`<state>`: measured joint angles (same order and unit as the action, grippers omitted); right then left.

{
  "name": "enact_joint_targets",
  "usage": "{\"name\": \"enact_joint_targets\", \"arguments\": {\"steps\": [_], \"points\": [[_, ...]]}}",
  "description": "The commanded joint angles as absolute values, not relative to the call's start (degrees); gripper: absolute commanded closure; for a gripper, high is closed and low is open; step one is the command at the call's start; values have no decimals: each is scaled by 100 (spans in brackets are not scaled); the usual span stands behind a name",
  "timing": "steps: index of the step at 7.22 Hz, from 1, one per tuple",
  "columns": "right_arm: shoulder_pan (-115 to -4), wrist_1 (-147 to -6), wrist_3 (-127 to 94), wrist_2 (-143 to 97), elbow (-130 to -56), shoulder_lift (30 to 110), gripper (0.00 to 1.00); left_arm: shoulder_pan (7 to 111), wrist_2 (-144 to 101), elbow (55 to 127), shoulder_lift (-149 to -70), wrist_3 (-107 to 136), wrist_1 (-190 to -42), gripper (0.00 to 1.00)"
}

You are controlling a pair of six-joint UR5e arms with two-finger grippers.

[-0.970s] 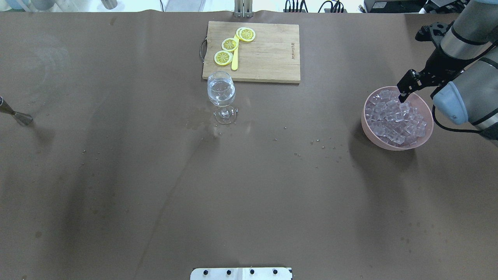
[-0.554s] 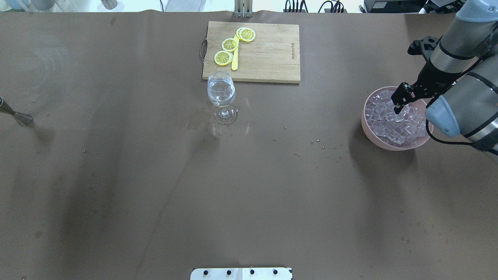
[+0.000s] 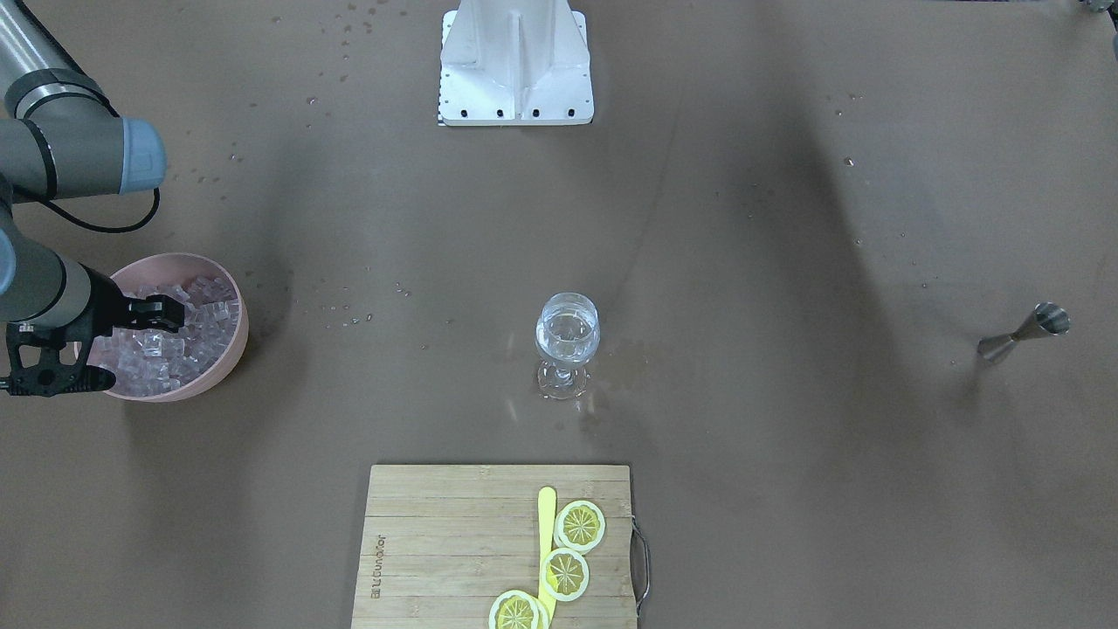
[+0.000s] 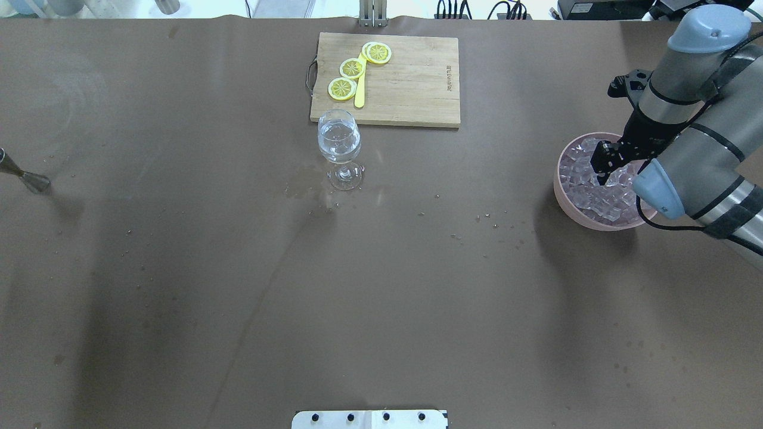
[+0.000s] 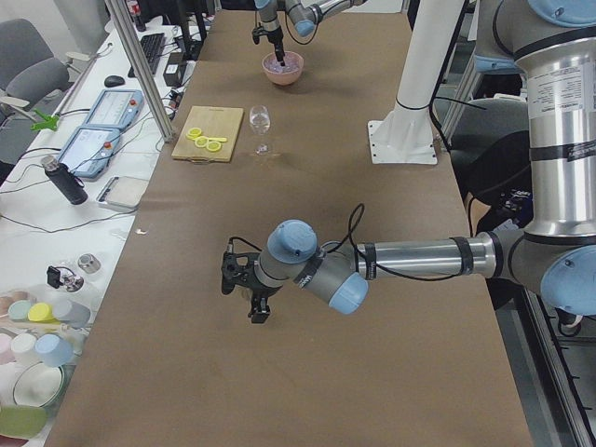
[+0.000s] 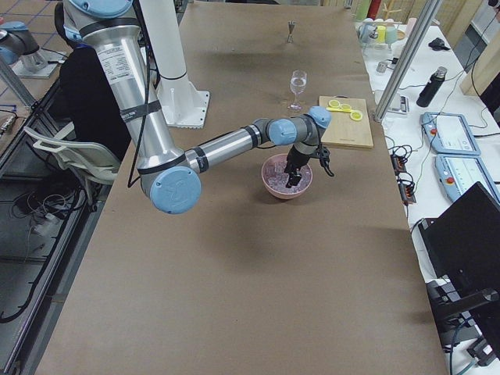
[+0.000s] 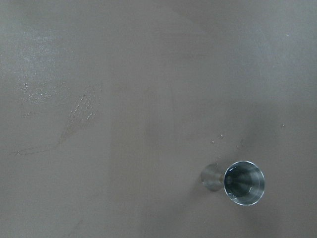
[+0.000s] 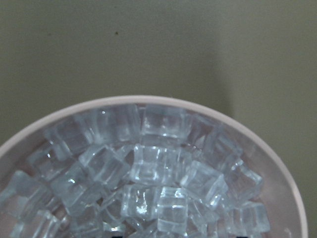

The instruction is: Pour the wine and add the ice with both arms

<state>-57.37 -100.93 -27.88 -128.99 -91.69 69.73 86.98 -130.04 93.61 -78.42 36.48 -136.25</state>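
A pink bowl (image 4: 559,189) at the table's right holds a pile of clear ice (image 4: 579,173). My right gripper (image 4: 601,168) reaches down into the ice (image 3: 199,325), fingers spread and open among the cubes. In the right wrist view the ice (image 8: 158,173) fills the bowl (image 8: 148,99) just below. A stemmed glass (image 4: 339,142) with a little clear wine stands mid-table. My left gripper (image 5: 259,315) shows only in the exterior left view, low over the table beside a steel jigger (image 7: 242,182); I cannot tell whether it is open or shut.
A wooden cutting board (image 4: 411,83) with lemon slices (image 4: 351,68) and a yellow knife lies behind the glass. The jigger (image 4: 27,177) lies at the far left edge. Small wet spots mark the mat near the glass. The white base bracket (image 3: 515,61) sits at the robot's side.
My right gripper has moved left and down, from the bowl's far rim into the ice pile. The glass, board and jigger have not moved.
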Motion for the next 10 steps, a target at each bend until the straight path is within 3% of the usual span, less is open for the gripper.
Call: {"name": "enact_joint_targets", "arguments": {"steps": [1, 5, 8, 10], "points": [[-5730, -10055, -2786, -12815, -9115, 6856, 30, 8640, -12797, 9587, -7594, 3911, -14422, 1], [-5748, -9589, -2804, -12560, -8868, 6829, 36, 7536, -11387, 10002, -7164, 4863, -15314, 1], [-5757, -9589, -2804, -12551, -8877, 6768, 64, 6560, -10034, 9714, -6988, 5860, -16282, 1], [-5757, -9589, -2804, -12551, -8894, 6750, 89, 6023, -9100, 9466, -6996, 6143, -16646, 1]]}}
